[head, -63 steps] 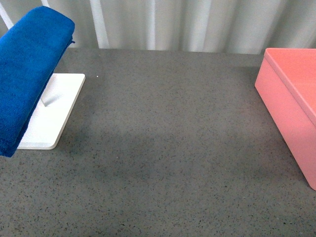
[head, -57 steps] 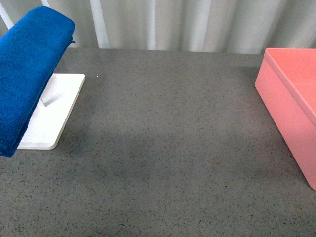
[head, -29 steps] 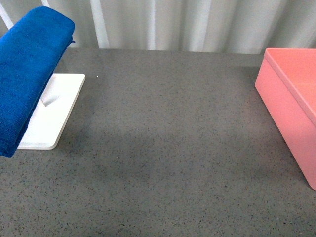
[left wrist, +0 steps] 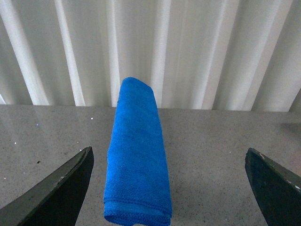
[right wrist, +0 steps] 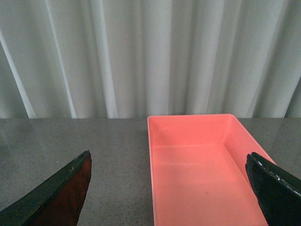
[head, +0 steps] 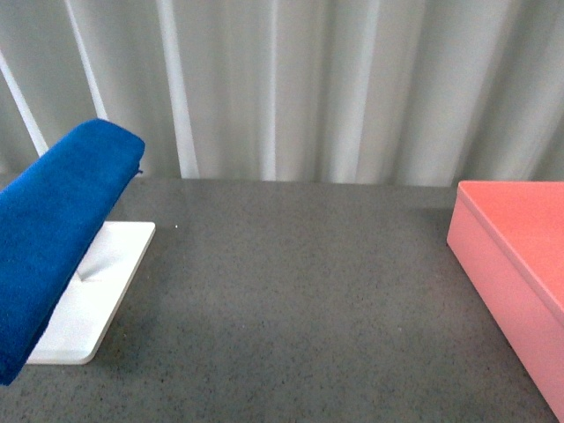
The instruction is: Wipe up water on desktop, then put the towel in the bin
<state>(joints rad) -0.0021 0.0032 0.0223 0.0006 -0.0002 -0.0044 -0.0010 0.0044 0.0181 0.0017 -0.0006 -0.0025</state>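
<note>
The big grey desk point(head: 300, 300) is seen first, and no water can be made out on it in any view, so it cannot be told if there is a wet spot to wipe. The pink bin point(head: 493, 264) is set on the desk well apart from the white tray point(head: 97, 300), at the other side, and nothing is seen inside it in the right wrist view. The blue towel point(head: 62, 220) is found right above the white tray, folded and lifted up off it on something that is hidden under the cloth. It is not touched by anything.

The left gripper point(left wrist: 168, 153) is pointed at the towel over the tray, with its two fingers spread wide apart and nothing held between them. The right gripper point(right wrist: 168, 154) is pointed at the bin, far from the tray, and its fingers are spread wide and empty too.

So the job is judged to be at its very start. The towel has not been picked up yet, no wiping is seen, and the towel must be dropped in the bin last
</note>
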